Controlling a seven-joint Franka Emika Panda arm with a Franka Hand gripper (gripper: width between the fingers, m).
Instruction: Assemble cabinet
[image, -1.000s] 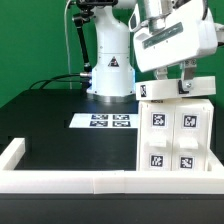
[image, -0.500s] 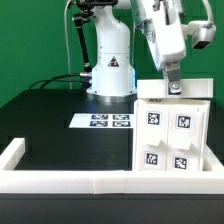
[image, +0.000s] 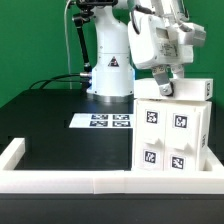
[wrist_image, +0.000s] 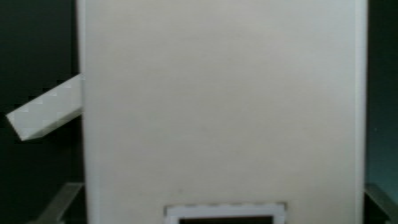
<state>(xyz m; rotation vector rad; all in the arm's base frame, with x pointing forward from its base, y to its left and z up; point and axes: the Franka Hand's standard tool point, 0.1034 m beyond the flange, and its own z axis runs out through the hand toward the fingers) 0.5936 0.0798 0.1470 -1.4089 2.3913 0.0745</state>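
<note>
The white cabinet (image: 172, 135) stands at the exterior view's right, near the front border, with several marker tags on its front face. It is turned slightly, and its top edge (image: 185, 92) is tilted. My gripper (image: 165, 89) comes down at a slant onto the top of the cabinet and is shut on it. In the wrist view the cabinet's plain white face (wrist_image: 222, 100) fills the frame, with a tag (wrist_image: 222, 213) at one end. Faint fingers (wrist_image: 59, 200) sit against the cabinet's two sides. Part of the white border frame shows beside the body.
The marker board (image: 103, 121) lies on the black table in front of the robot base (image: 110, 65). A low white border frame (image: 60, 181) runs along the table's front, with a raised corner at the exterior view's left (image: 12, 150). Cables hang behind the base.
The gripper has twisted around at a slant over the cabinet's top. The cabinet has shifted and is turned slightly, where it stood square before.
</note>
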